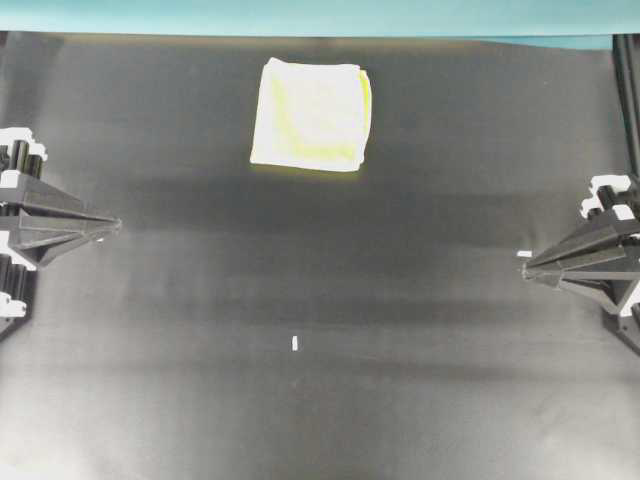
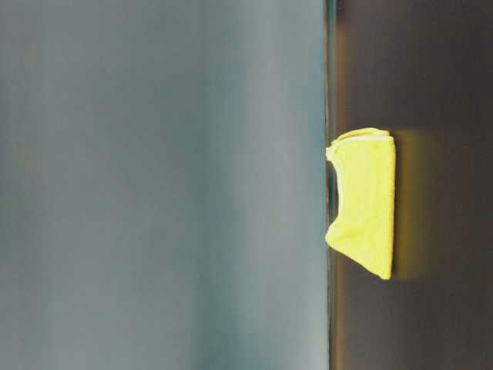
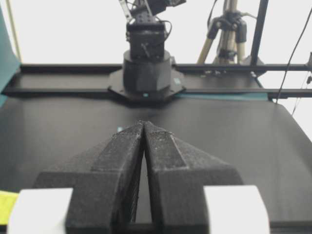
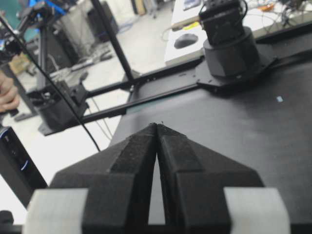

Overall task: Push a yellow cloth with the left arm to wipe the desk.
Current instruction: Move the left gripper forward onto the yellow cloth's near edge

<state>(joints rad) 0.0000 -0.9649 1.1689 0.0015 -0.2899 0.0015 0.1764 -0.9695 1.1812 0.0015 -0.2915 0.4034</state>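
Near side of the desk (image 1: 200, 400) bare but for one white tape mark (image 1: 295, 344); left gripper (image 1: 112, 226) and right gripper (image 1: 528, 268), both pinched closed and empty, flank open middle ground; yellow cloth (image 1: 312, 114) lies flat beside the far teal edge strip (image 1: 320, 18).

Left gripper (image 1: 112, 226) at left edge of overhead frame, jaws closed to a point, aimed toward centre. Right gripper (image 1: 530, 267) at right edge, slightly lower, jaws closed, aimed left and angled slightly downward. Both empty.
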